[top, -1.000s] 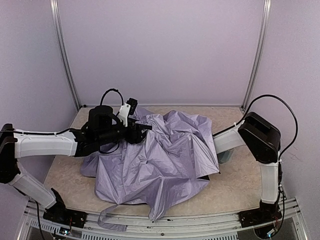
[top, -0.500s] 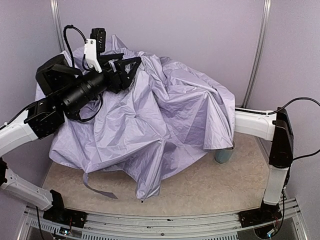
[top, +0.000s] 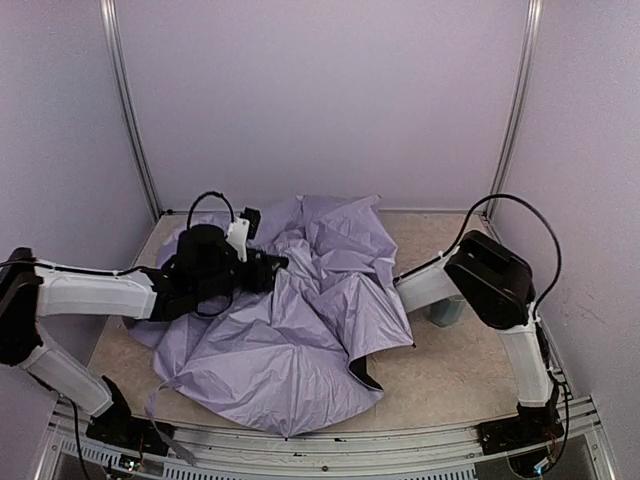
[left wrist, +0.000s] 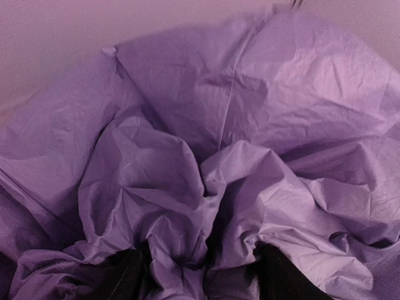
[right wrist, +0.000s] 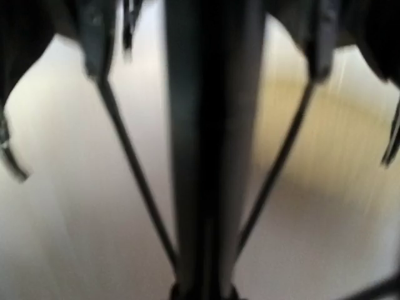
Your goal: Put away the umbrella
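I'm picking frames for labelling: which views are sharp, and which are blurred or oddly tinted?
Top external: sharp, evenly lit, umbrella clear. Left wrist: mostly sharp, filled with purple-tinted canopy, dark at the bottom edge. Right wrist: heavily blurred, the dark shaft and ribs smeared, background washed out.

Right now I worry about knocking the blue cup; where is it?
In the top view, the blue cup stands right of the umbrella, partly hidden behind the right arm.

A light blue cup, partly hidden, stands probably upright on the beige bench, near its right edge.
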